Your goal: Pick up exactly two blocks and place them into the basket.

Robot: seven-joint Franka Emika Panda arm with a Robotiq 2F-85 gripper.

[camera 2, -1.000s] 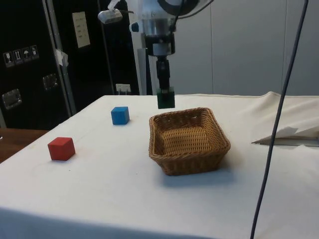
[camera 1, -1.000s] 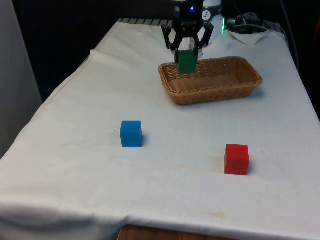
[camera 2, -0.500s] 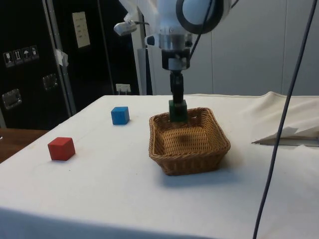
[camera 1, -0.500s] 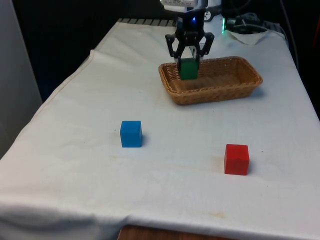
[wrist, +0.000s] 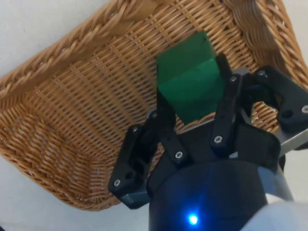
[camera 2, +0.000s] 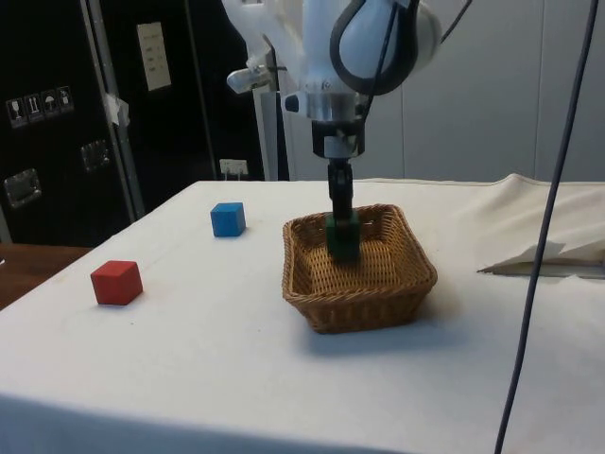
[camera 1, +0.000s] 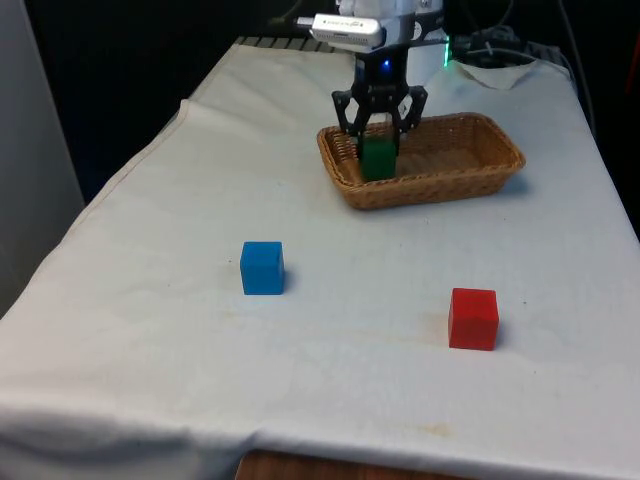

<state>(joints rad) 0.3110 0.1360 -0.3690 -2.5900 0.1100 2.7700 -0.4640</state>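
hand (camera 1: pixel 379 150) clamped on green block (camera 1: pixel 377 158) | we hold it low inside basket (camera 1: pixel 500 165), near the front view's left end | floor directly beneath

Green block (camera 1: pixel 378 158) sits clamped between the gripper's (camera 1: pixel 378 150) fingers, inside the wicker basket (camera 1: pixel 470 170), perhaps above its floor; blue block (camera 1: pixel 262 267) and red block (camera 1: pixel 473 318) lie well apart from the gripper.

White rounded arm (camera 2: pixel 378 38) — black screw-studded two-finger tool (wrist: pixel 192 103), dark cable.
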